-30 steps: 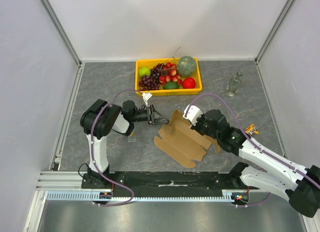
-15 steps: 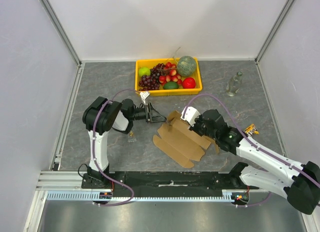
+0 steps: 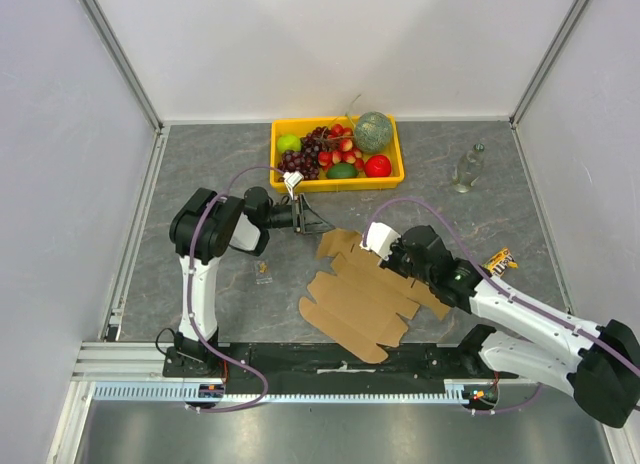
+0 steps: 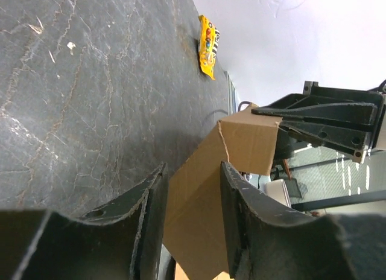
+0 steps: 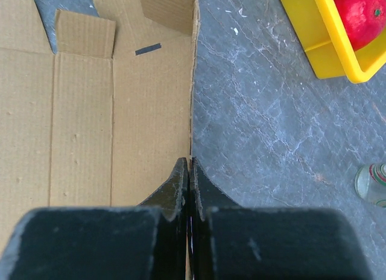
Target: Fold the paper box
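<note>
1. Clamping right claw (image 5: pixel 189 165) on the right edge of the cardboard box (image 3: pixel 355 299), lying mostly flat at near centre.
2. Hovering left claw (image 4: pixel 193 168), fingers apart, at its far-left flap.
3. Leaving bare table (image 3: pixel 200 164) between flap and yellow crate (image 3: pixel 337 183).

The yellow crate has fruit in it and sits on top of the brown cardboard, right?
Not quite. The yellow crate holds fruit, but it sits on the table beyond the paper box, apart from it, not on top. The top external view shows this.
</note>
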You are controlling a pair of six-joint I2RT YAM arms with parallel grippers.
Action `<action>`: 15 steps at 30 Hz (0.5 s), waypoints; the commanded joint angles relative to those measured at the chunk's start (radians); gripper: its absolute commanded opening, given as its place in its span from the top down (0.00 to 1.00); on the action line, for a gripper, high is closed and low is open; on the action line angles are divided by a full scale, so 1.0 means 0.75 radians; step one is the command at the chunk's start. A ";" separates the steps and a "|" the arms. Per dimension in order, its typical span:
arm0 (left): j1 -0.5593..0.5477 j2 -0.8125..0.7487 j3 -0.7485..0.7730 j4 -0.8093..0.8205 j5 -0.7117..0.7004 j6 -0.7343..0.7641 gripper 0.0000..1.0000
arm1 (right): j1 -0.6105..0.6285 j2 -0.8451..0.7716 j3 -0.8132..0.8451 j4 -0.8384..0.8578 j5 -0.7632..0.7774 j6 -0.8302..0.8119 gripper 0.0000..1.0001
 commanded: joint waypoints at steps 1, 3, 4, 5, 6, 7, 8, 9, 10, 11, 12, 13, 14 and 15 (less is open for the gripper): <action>-0.014 0.015 0.014 0.491 0.101 0.029 0.55 | 0.015 0.041 0.009 0.064 0.055 -0.027 0.98; -0.024 0.013 0.012 0.491 0.113 0.033 0.55 | 0.019 0.048 0.009 0.082 0.077 -0.021 1.00; -0.028 0.011 0.008 0.491 0.118 0.035 0.56 | 0.019 0.050 0.007 0.092 0.094 -0.017 1.00; -0.032 0.009 0.006 0.491 0.122 0.037 0.56 | 0.019 0.052 0.007 0.101 0.110 -0.015 1.00; -0.040 0.009 0.002 0.491 0.126 0.037 0.57 | 0.019 0.054 0.007 0.103 0.122 -0.014 1.00; -0.042 0.009 -0.002 0.491 0.126 0.039 0.57 | 0.019 0.056 0.007 0.109 0.139 -0.012 1.00; -0.042 0.007 -0.011 0.491 0.126 0.041 0.57 | 0.019 0.056 0.007 0.113 0.143 -0.012 1.00; -0.042 0.005 -0.017 0.491 0.122 0.043 0.56 | 0.019 0.056 0.007 0.117 0.153 -0.008 1.00; -0.042 0.003 -0.023 0.491 0.126 0.045 0.57 | 0.019 0.054 0.005 0.121 0.161 -0.008 1.00; -0.045 0.001 -0.025 0.491 0.126 0.049 0.56 | 0.019 0.052 0.005 0.127 0.169 -0.008 1.00; -0.045 -0.005 -0.031 0.491 0.130 0.053 0.55 | 0.019 0.050 0.003 0.129 0.174 -0.008 1.00; -0.045 -0.013 -0.037 0.491 0.132 0.057 0.53 | 0.019 0.048 0.005 0.131 0.180 -0.008 1.00; -0.047 -0.020 -0.043 0.491 0.136 0.061 0.52 | 0.019 0.052 0.005 0.131 0.182 -0.010 1.00; -0.047 -0.032 -0.050 0.491 0.138 0.068 0.51 | 0.019 0.052 0.009 0.123 0.180 -0.016 1.00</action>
